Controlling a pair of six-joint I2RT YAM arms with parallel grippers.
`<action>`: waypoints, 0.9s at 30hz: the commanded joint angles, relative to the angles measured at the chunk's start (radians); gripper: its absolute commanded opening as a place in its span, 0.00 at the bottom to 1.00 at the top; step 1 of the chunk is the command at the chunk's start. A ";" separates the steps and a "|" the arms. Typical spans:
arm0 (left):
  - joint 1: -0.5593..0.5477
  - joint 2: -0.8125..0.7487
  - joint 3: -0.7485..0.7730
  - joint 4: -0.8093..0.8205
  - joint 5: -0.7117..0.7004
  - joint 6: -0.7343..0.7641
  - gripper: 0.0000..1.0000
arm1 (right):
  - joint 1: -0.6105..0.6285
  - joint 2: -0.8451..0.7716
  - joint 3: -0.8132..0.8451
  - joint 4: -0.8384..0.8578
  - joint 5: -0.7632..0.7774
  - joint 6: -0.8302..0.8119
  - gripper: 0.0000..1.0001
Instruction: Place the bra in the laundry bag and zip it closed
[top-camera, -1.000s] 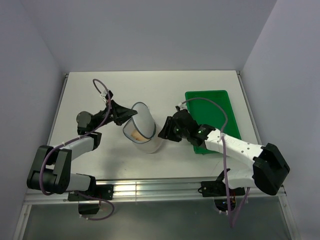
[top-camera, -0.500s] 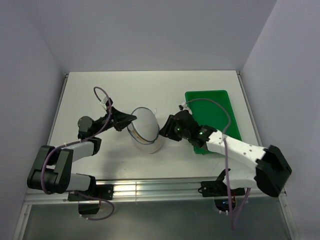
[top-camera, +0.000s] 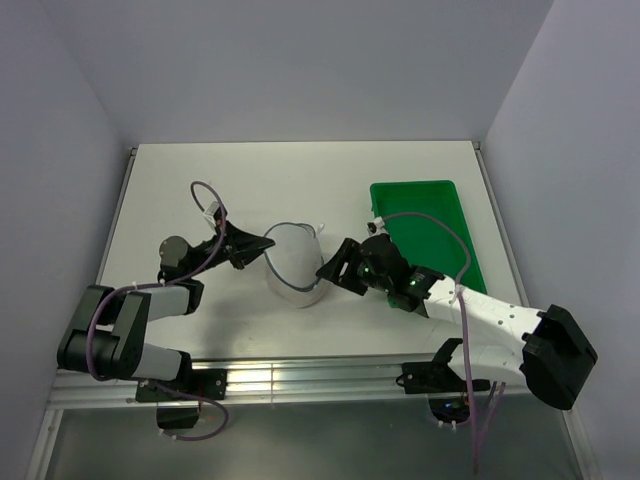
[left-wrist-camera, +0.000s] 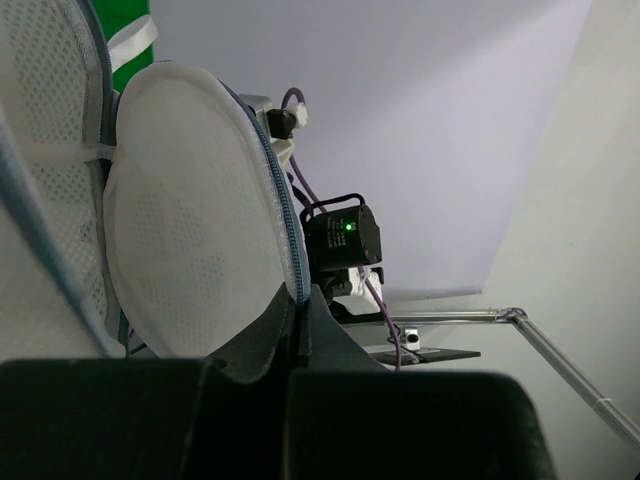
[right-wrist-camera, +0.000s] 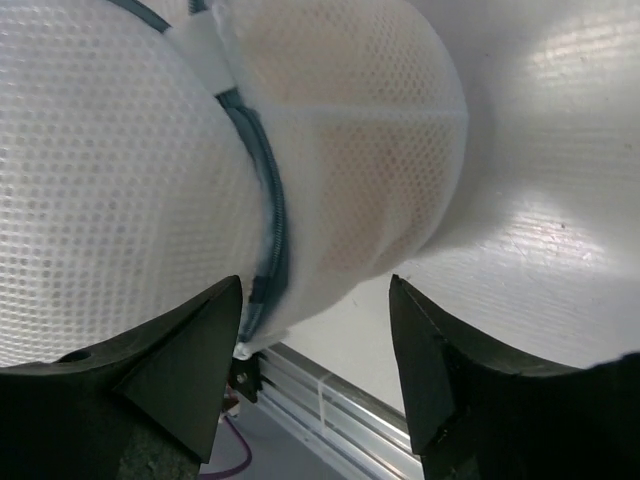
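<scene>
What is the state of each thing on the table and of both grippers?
laundry bag: standing on edge, rim held.
bra: inside the bag, visible through mesh.
left gripper: shut on the bag's rim.
right gripper: open, at the bag's edge.
green tray: lying flat, apart from the bag.

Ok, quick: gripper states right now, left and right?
Left gripper: shut, pinching the rim of the laundry bag.
Right gripper: open, jaws spread at the bag's edge, not clamping it.
</scene>
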 joint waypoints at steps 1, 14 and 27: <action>0.005 0.011 -0.010 0.589 -0.001 0.042 0.00 | -0.003 -0.040 -0.047 0.109 -0.021 0.053 0.69; 0.003 0.012 -0.033 0.589 -0.006 0.049 0.00 | 0.005 -0.054 -0.235 0.469 -0.052 0.259 0.71; -0.009 0.008 -0.051 0.589 -0.018 0.035 0.00 | 0.031 -0.005 -0.258 0.643 0.043 0.322 0.46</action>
